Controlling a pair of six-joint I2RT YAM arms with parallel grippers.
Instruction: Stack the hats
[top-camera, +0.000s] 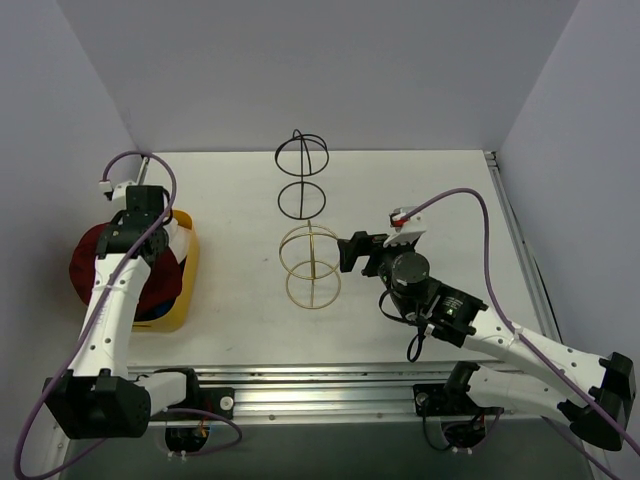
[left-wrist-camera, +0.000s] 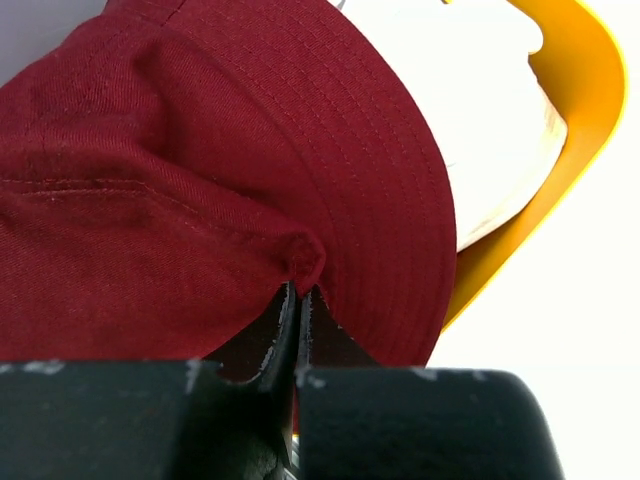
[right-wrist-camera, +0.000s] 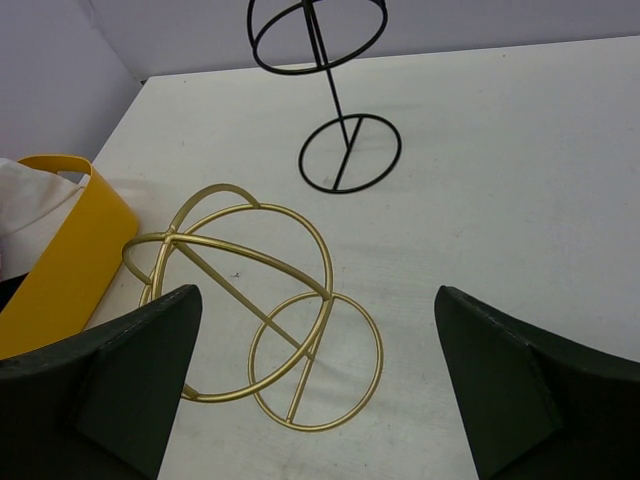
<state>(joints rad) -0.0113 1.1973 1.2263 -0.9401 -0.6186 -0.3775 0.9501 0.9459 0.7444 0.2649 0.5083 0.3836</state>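
Note:
My left gripper (left-wrist-camera: 300, 300) is shut on a pinched fold of the dark red bucket hat (left-wrist-camera: 200, 160), which fills most of the left wrist view. In the top view that hat (top-camera: 90, 262) hangs over the left side of the yellow tub, under my left gripper (top-camera: 148, 243). The white bucket hat (left-wrist-camera: 480, 110) lies in the tub beside it and also shows in the top view (top-camera: 180, 232). A little of the blue hat shows in the tub; the red baseball cap cannot be made out here. My right gripper (top-camera: 350, 252) (right-wrist-camera: 315, 385) is open and empty, next to the gold wire frame.
The yellow tub (top-camera: 188, 290) (left-wrist-camera: 570, 160) (right-wrist-camera: 70, 270) stands at the table's left. A gold wire sphere frame (top-camera: 310, 266) (right-wrist-camera: 250, 300) stands mid-table, and a black one (top-camera: 303, 175) (right-wrist-camera: 335, 110) behind it. Grey walls close in on the left, back and right.

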